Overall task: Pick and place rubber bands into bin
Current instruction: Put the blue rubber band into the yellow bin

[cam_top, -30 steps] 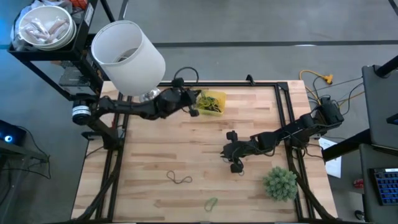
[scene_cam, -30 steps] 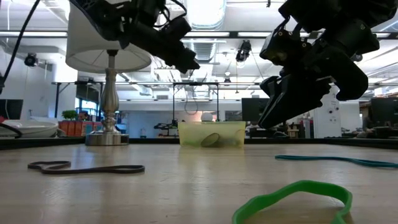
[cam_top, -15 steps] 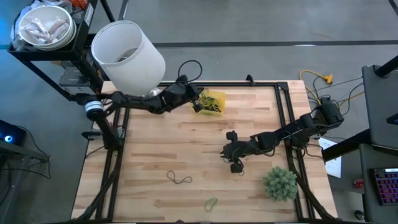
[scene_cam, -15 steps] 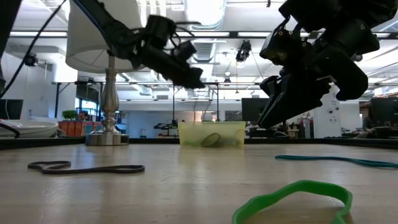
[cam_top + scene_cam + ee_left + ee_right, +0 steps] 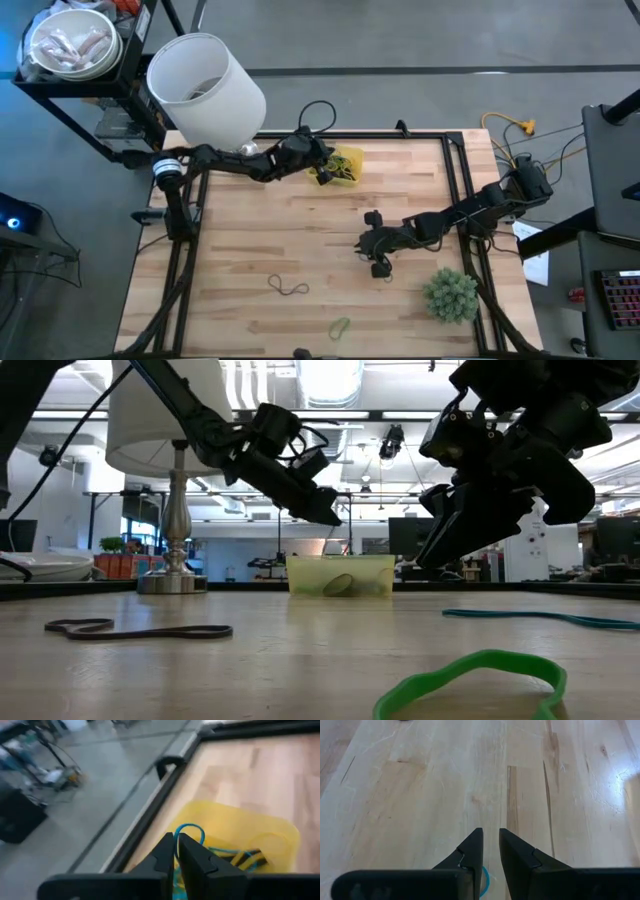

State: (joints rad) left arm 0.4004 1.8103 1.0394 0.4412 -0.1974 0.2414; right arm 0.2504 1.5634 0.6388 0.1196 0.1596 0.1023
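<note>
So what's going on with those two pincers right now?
Left pincer over the bin, nearly shut, blue band hanging between its tips. Right pincer hovering mid-table, slightly open. Three bands still on the table. Nothing in the way.

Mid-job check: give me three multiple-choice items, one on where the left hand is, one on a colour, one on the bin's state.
1. The left hand is: A over the bin; B beside the plant; C beside the lamp.
2. The loose band nearest the low camera is: A red; B green; C white.
3. The bin is: A empty; B overturned; C holding bands.
Key: A, yellow tray lies right beneath its fingers; B, bright green loop; C, several loops lie inside.
</note>
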